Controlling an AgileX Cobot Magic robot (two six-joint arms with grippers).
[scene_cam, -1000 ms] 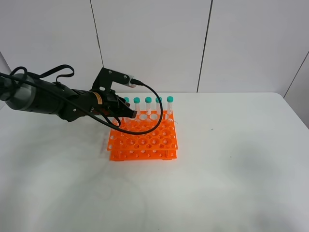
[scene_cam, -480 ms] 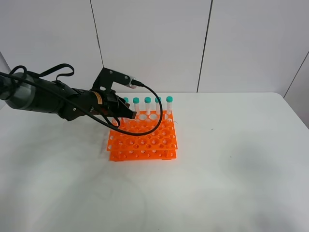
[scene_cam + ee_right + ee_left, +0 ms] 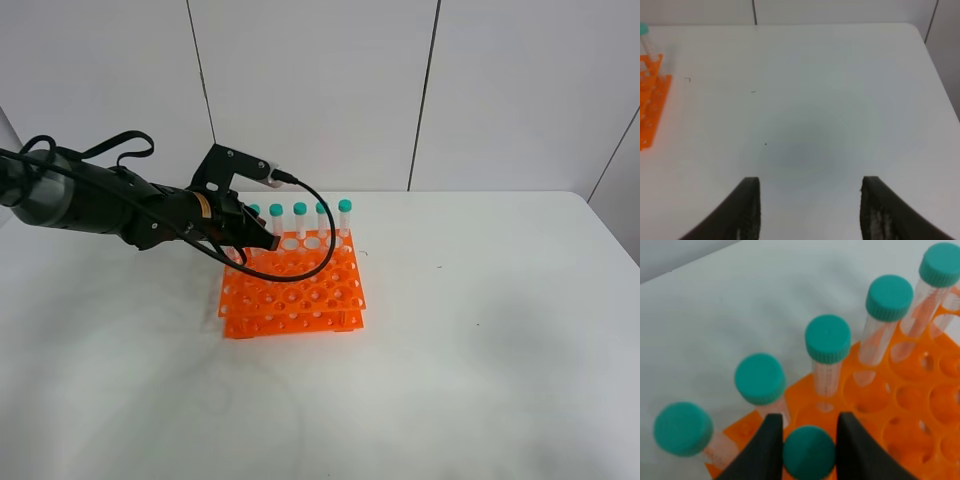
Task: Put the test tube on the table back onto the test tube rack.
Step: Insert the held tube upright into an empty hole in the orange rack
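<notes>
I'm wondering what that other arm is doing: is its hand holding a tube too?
No, the right hand stands open over bare white table, with nothing between its two dark fingers.

Left tool (image 3: pixel 262 240) over test tube rack (image 3: pixel 300 300) rear-left corner

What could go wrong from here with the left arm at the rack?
1. The left gripper is shut on a test tube close beside the back row of tubes; a sideways move could knock them.
2. The test tube rack is light and unclamped on the table; pushing down off-centre from a hole could tilt or drag it.
</notes>
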